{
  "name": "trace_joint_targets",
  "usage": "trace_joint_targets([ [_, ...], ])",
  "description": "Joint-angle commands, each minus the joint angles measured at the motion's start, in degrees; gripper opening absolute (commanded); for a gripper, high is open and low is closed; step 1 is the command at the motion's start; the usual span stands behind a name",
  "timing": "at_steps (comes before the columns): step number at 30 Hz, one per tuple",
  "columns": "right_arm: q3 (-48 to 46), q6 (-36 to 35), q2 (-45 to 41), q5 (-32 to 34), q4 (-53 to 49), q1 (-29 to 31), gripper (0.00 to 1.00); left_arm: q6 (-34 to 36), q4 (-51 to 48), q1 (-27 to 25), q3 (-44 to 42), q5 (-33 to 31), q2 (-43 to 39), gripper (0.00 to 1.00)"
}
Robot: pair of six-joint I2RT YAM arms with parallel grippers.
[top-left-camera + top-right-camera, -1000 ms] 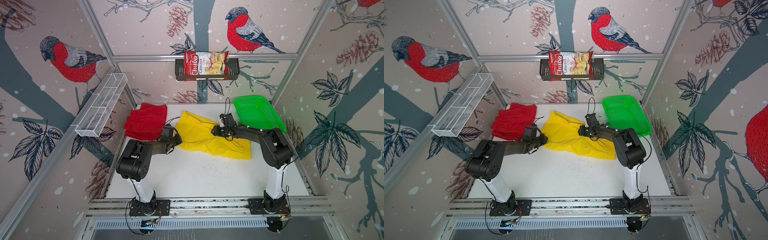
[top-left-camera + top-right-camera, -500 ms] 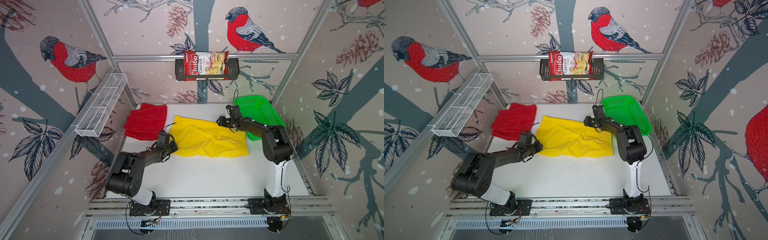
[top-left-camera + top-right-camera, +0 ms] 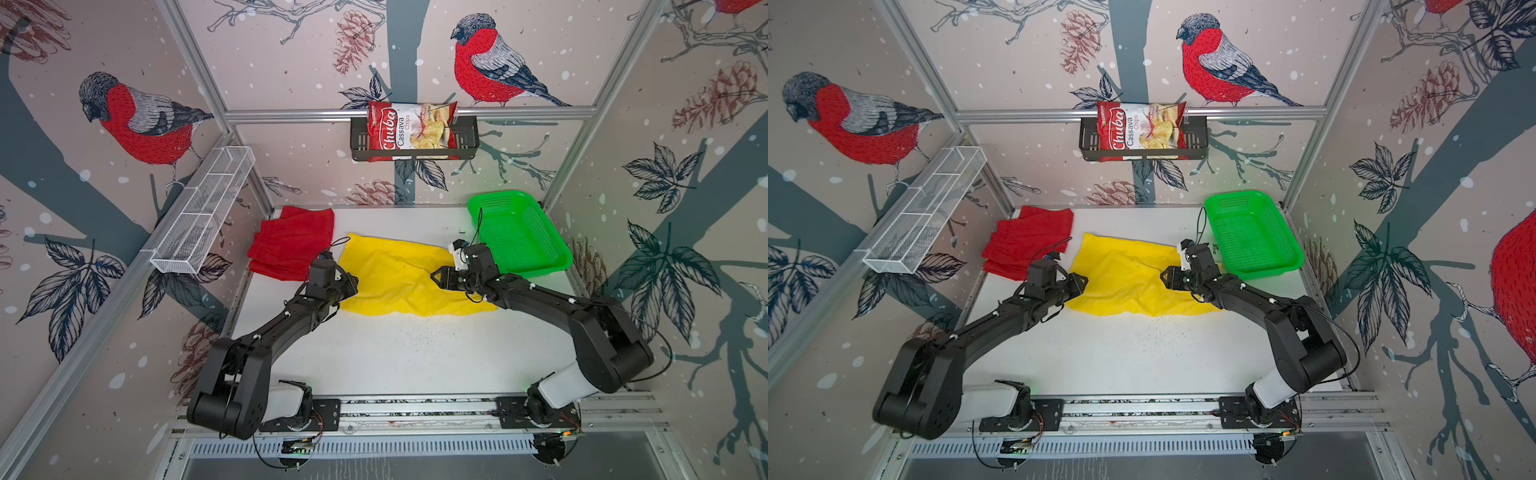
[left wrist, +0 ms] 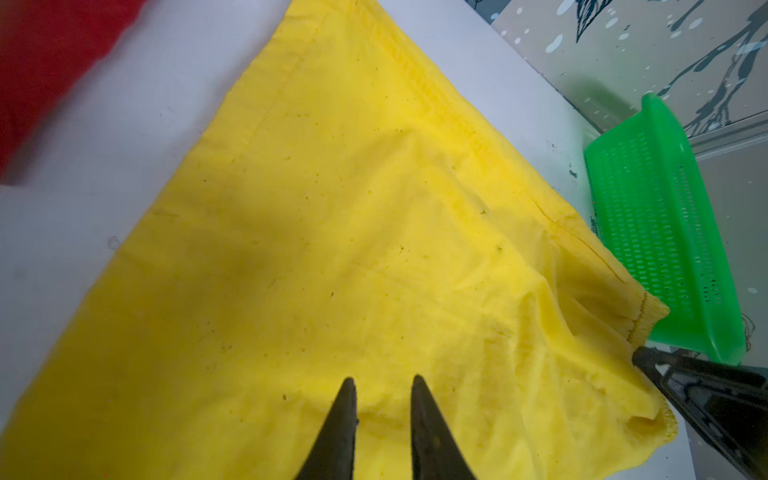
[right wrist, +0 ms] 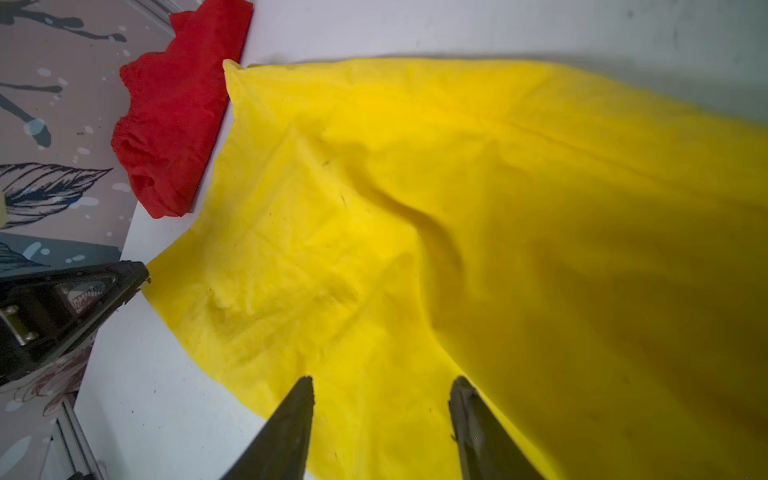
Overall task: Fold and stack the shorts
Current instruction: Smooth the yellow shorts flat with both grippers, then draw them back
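Left pincer (image 4: 382,378) hangs over the bright yellow cloth shorts (image 3: 395,274), fingers a little apart, pinching nothing. Right pincer (image 5: 380,380) is about half open above them. They lie just beside the green plastic mesh basket (image 3: 519,237); the bright red cloth shorts (image 3: 293,243) lie farther from it.

Both top views: mounted high at front, looking down and toward back wall. Far; take in whole table (image 3: 395,361), both arms, side walls. Near-identical pair, slight sideways offset.
Left wrist cam: close, low over yellow shorts (image 4: 332,228), looking out past left gripper (image 4: 383,380) toward green basket (image 4: 665,232).
Right wrist cam: close, low, looking past right gripper (image 5: 383,379) across same shorts, opposite way, toward red shorts (image 5: 174,116).
All four views share yellow shorts.
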Motion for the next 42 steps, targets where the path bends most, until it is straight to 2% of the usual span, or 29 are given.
trace_joint_targets([
  [1, -4.5, 3.4, -1.1, -1.2, 6.2, -2.1, 0.54, -2.8, 6.2, 0.0, -0.5, 0.6, 4.5, 0.22],
  [6, -11.2, 4.2, -1.6, -1.7, 8.7, -6.8, 0.54, -7.6, 5.5, 1.2, -2.6, -2.5, 9.7, 0.2],
  [11, -16.0, 3.6, -2.1, -1.4, 8.1, -8.2, 0.54, -10.8, 6.9, 5.1, -10.1, -2.2, 7.4, 0.19],
  [15, -20.7, 4.0, -5.7, 0.0, 5.7, -8.3, 0.54, -10.5, 3.5, 8.2, -15.7, -3.0, 0.9, 0.19],
  [18, -25.3, 5.6, -11.0, 0.2, 4.9, -7.3, 0.54, -10.1, -2.4, 8.5, -17.7, -5.6, -6.3, 0.19],
  [20, -27.1, 6.0, -15.0, 0.2, 3.9, -6.1, 0.55, -9.9, -5.2, 8.5, -18.5, -4.8, -11.7, 0.2],
  [24, -25.1, 5.8, -25.4, -0.1, -0.3, -5.7, 0.56, -6.9, -7.4, 8.2, -17.6, -0.3, -23.7, 0.22],
  [28, -20.0, 5.1, -30.9, 0.5, -1.2, -6.0, 0.58, -3.2, -4.1, 5.8, -13.7, -0.1, -28.3, 0.25],
  [30, -17.7, 3.9, -30.4, 1.3, 0.1, -6.6, 0.59, 0.6, -1.8, 3.7, -10.1, -0.9, -25.5, 0.27],
  [33, -13.5, 2.8, -25.8, -0.3, 2.4, -7.4, 0.58, 3.7, 0.3, 1.2, -2.2, 0.2, -15.6, 0.27],
  [36, -8.8, 2.0, -18.1, -3.4, 4.3, -7.2, 0.56, 3.8, 4.2, -1.7, 4.9, 2.7, -4.3, 0.25],
  [42, -1.4, 0.9, -3.1, -1.4, 6.0, -5.2, 0.55, 3.7, 10.5, -5.0, 17.9, 5.2, 17.6, 0.2],
])
